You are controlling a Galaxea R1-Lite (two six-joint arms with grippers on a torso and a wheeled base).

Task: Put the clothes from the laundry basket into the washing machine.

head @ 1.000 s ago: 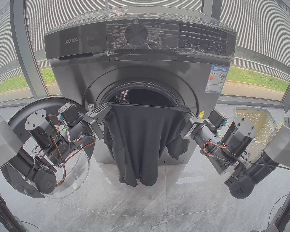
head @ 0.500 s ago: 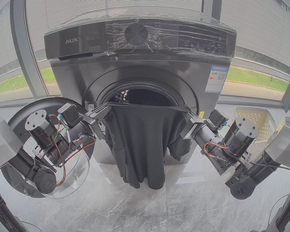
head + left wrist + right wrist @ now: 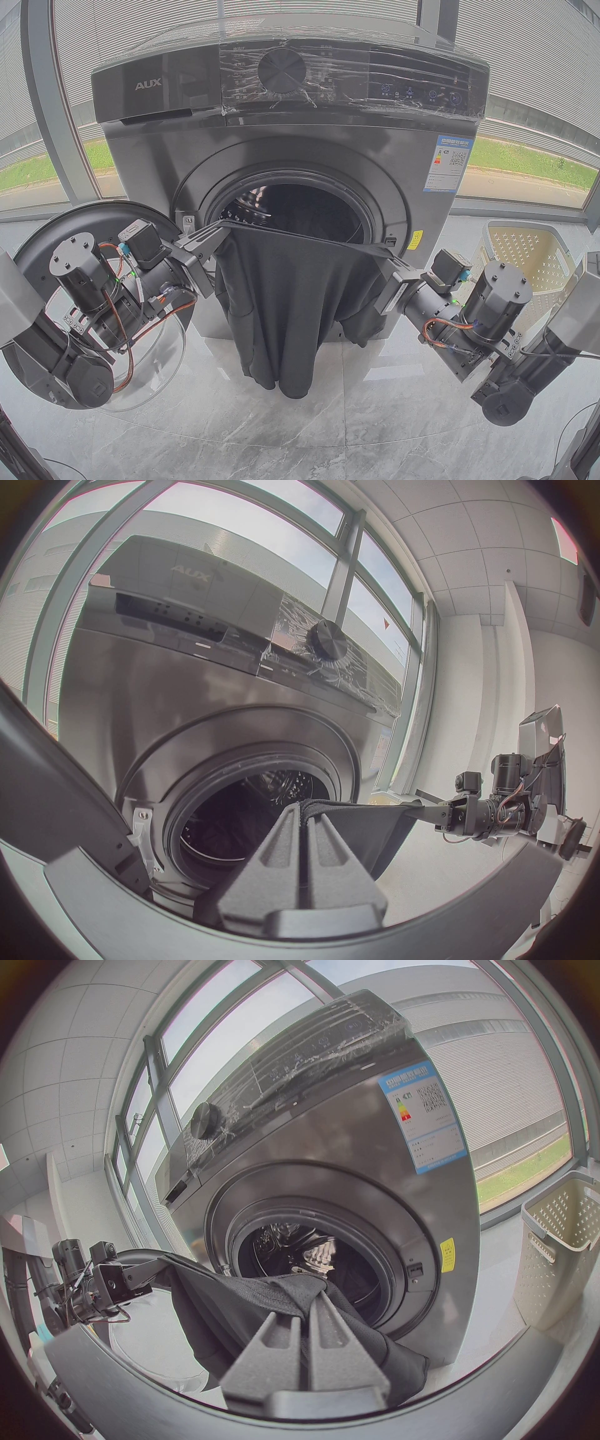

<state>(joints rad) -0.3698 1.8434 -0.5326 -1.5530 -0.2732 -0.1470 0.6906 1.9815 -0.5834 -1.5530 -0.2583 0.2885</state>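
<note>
the round door (image 3: pixel 94 219) of the washing machine (image 3: pixel 162 162) stands open at the far left, beside the left arm. the left gripper (image 3: pixel 212 232) is clamped on one top corner of a dark garment (image 3: pixel 294 300), with the cloth edge pressed between its fingers. it sits just in front of the left side of the drum opening (image 3: pixel 306 206). the garment is stretched as a band between both grippers and hangs like a curtain before the lower part of the opening. its lowest fold is near the floor (image 3: pixel 375 412), and no part seems to be inside the drum yet. the right gripper (image 3: pixel 382 255) is shut tight on the other top corner, lower than the left one, so the upper edge slopes down to the right. the laundry basket (image 3: pixel 531 250) stands on the floor at the far right, beside the machine.

i judge the step in hand is to let go of the right corner and leave the garment hanging from the left gripper. to do it well, the left gripper should keep a firm grip, so the hanging part does not fall to the floor. let go with both grippers only when most of the cloth is well inside, otherwise the hanging weight could pull it back out
</note>
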